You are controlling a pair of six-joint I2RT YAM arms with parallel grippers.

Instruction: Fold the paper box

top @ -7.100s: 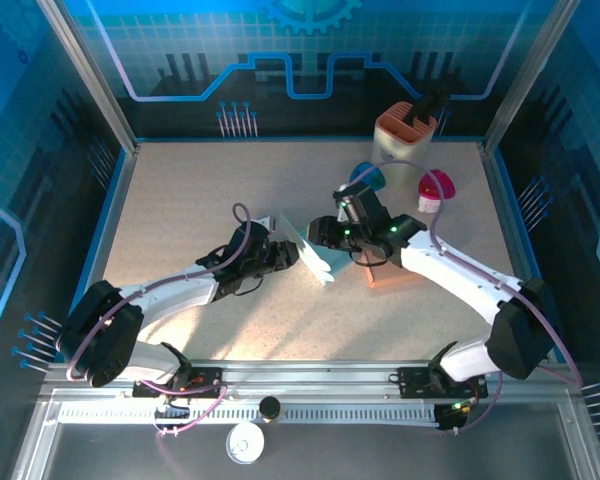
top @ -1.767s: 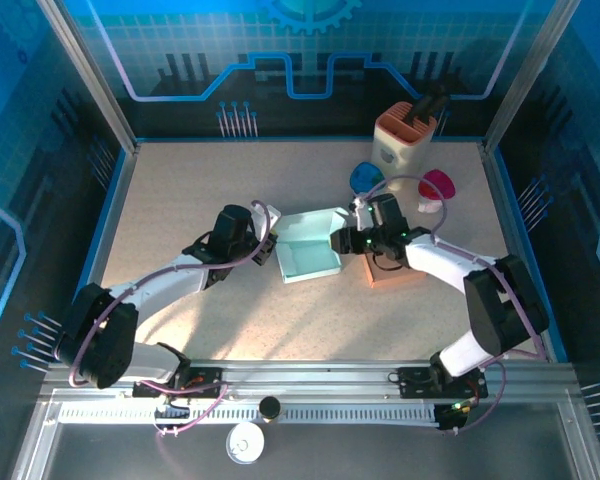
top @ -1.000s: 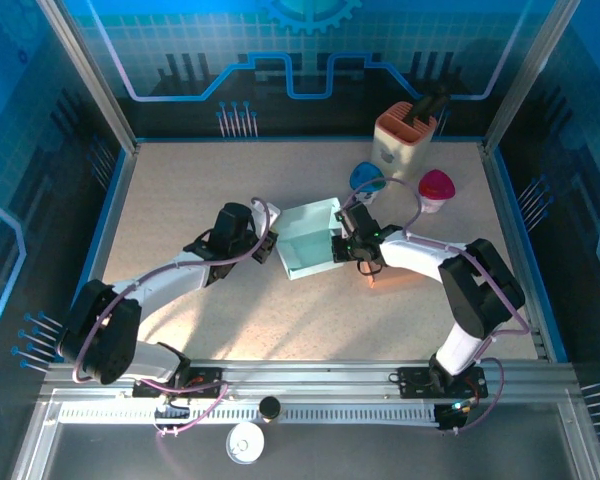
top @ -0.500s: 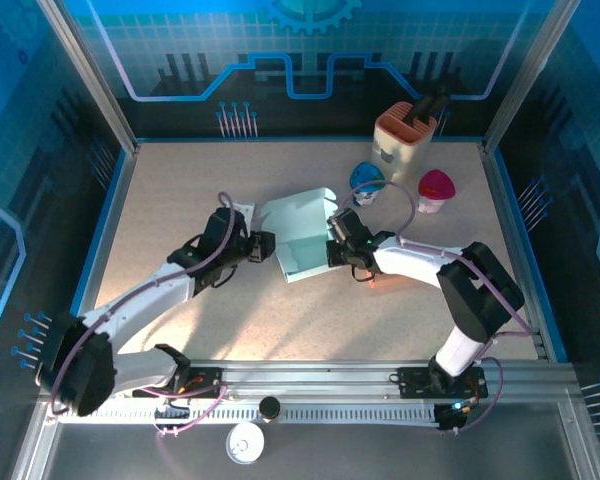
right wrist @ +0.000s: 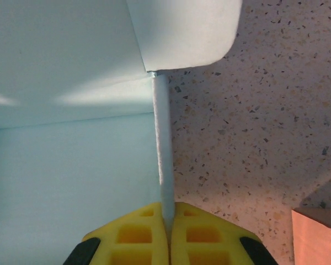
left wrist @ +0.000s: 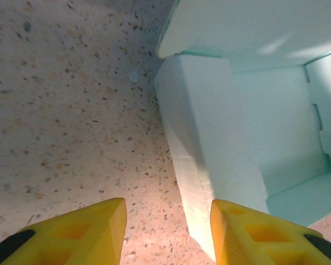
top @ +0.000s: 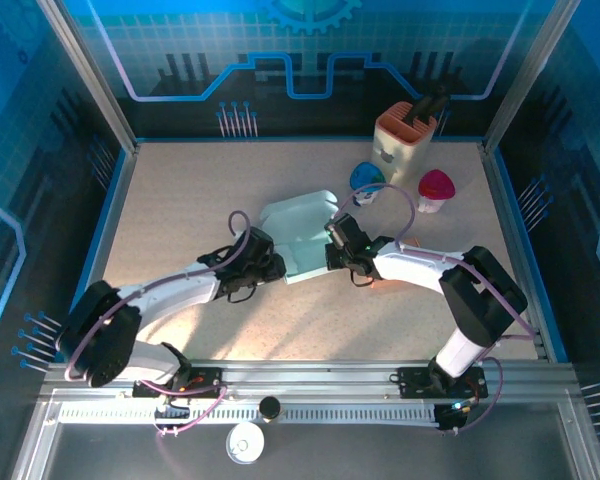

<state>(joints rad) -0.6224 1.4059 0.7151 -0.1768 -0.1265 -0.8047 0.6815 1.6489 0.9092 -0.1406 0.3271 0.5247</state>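
Now, right pincer [right wrist: 168,226]: clamped together on the thin upright side wall [right wrist: 160,149] of the paper box [top: 298,240]; my two yellow fingers [right wrist: 138,234] meet with just the edge of that wall pinched between them
Right pincer from above: it sits at the right side of the box, my arm reaching in low across the table [top: 180,190]
Left pincer [left wrist: 168,229]: partly open and holding nothing
Left pincer, what it touches: the box's left wall [left wrist: 209,160] stands in the gap, its lower corner close against the finger on the right of my wrist view; I cannot tell whether the two touch; the other finger [left wrist: 71,232] hangs over bare speckled table, well apart from the card
Paper box, place: near the middle of the table, between my two pincers, its open side up and its inside pale teal
Lid flap [top: 295,212]: raised from the far side of the box, its corners rounded; in both wrist views it leans back away from the inside
Orange block [right wrist: 318,232]: on the table near my right pincer, apart from the box
Farther back, right: a blue cup [top: 365,180] and a pink cup [top: 435,188] near each other, with an orange and white holder [top: 405,135] behind them, all apart from the box
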